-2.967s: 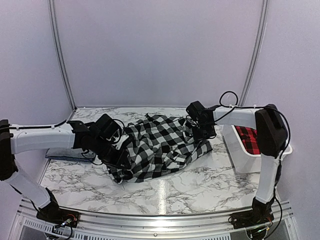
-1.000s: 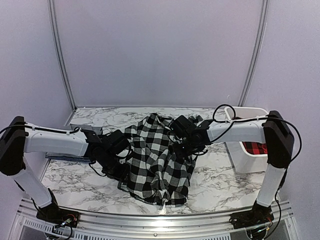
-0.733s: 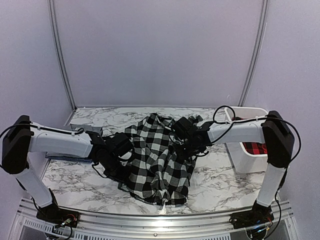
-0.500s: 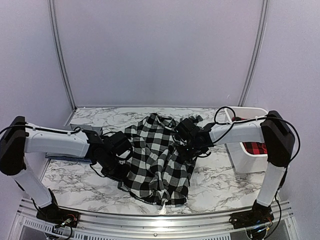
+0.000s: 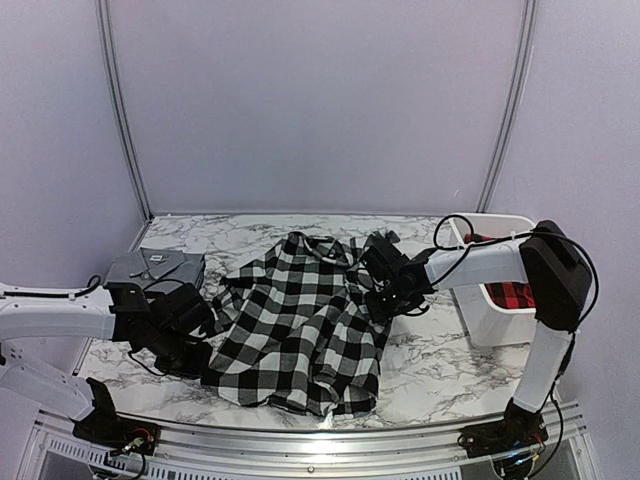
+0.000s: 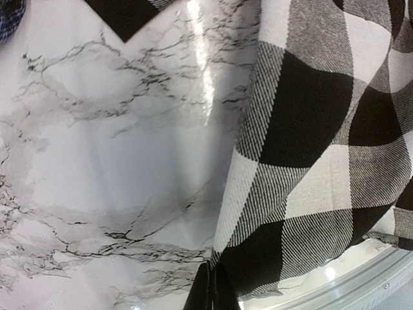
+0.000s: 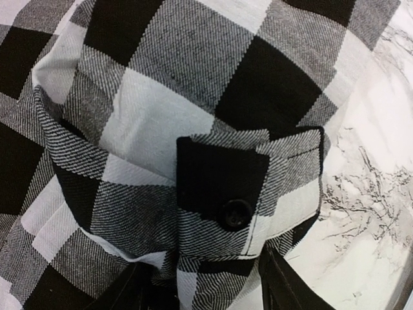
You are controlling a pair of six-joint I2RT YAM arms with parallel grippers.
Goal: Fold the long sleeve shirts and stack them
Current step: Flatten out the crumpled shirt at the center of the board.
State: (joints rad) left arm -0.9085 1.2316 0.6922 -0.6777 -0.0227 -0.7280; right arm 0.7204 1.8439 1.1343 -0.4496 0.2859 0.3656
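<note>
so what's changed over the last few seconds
The left gripper closed on an edge of the black-and-white checked flannel shirt and pulled it left and nearer, spreading the cloth. The right gripper, jaws apart, eased nearer and slightly left over it. The grey shirt, white bin and red-and-black checked shirt stayed put.

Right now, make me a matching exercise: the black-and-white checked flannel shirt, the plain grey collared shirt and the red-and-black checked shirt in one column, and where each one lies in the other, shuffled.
Things
1. black-and-white checked flannel shirt
2. plain grey collared shirt
3. red-and-black checked shirt

Places
A. inside the white plastic bin at the right
B. at the far left of the marble table
C. spread across the middle of the table

Pairs: 1-C, 2-B, 3-A
</note>
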